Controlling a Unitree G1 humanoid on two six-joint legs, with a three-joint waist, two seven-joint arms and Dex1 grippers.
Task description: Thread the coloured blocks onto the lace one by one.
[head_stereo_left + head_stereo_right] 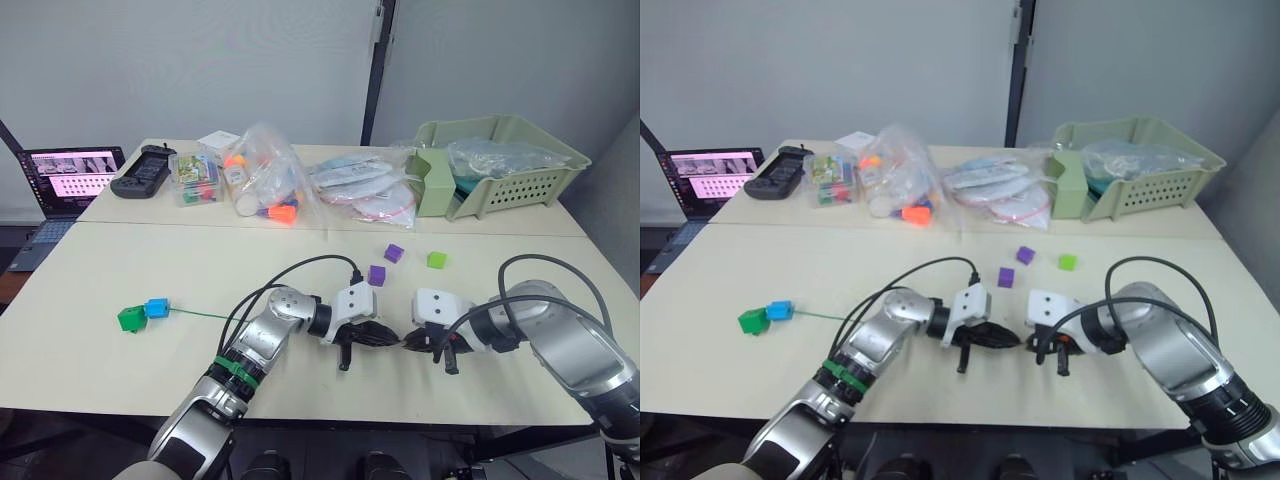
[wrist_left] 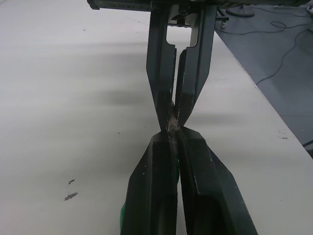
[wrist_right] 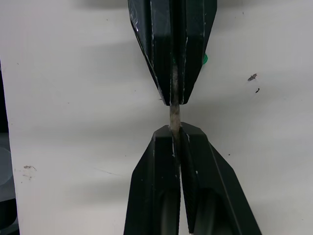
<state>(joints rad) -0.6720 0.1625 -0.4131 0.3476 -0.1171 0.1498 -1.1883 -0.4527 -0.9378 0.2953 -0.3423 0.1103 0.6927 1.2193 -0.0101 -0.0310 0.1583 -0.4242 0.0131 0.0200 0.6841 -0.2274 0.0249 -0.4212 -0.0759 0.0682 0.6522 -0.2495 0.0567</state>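
My left gripper & right gripper tip-to-tip near front of tabletop, both sets of fingers pinched on lace tan tip, axis running L–R between them. Nearest block: purple cube, just behind, closer to L arm. Green cube + blue cube sit on lace far left.

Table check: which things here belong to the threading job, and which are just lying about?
Job:
- lace, tan tip pinched by left gripper and right gripper
- dark green block, blue block
- two purple blocks
- lime green block

Lying about:
- laptop
- bagged toy pieces
- green basket
- black controller
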